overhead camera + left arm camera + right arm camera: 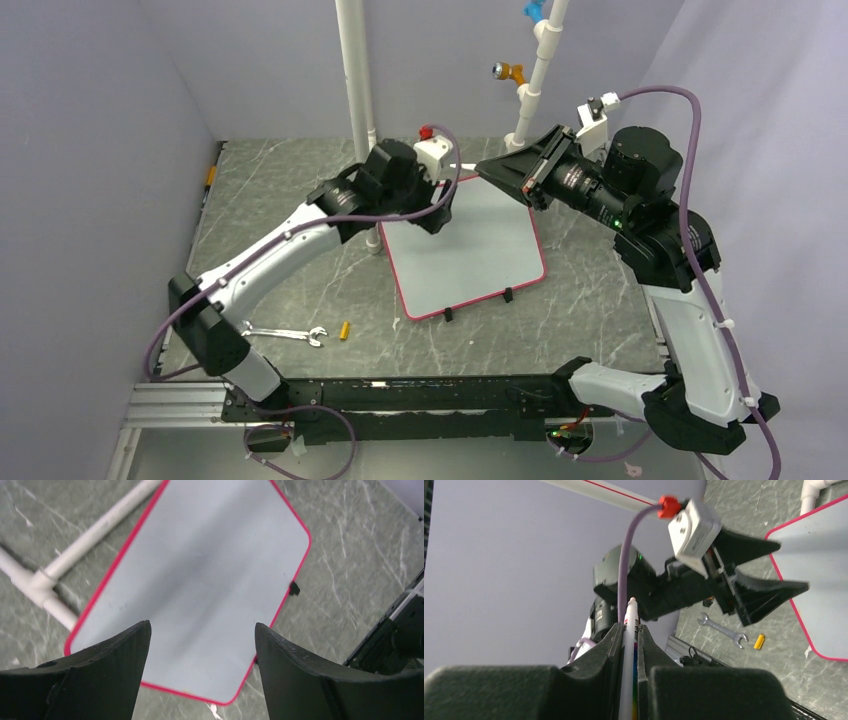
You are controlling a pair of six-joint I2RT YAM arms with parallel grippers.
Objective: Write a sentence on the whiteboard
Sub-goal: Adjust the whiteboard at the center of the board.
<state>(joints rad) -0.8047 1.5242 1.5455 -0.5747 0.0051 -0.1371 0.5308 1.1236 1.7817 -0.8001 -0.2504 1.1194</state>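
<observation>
Whiteboard [470, 250] lies flat mid-table, clips on its near edge. The surface is blank, with no sentence on it yet. Right gripper [628, 632] is clamped on a white marker [630, 611] and raised beside the board's far right corner. The pen seems closer to level than pointing down. Left gripper [202, 630] hangs over the board's far left part, jaws wide, nothing in them.

My plan is to tip the marker down steeply, land it lightly near the far left margin, and keep the left arm out of the stroke path. A small yellow cap [344, 330] and a wrench [283, 334] lie well apart from the board.
</observation>
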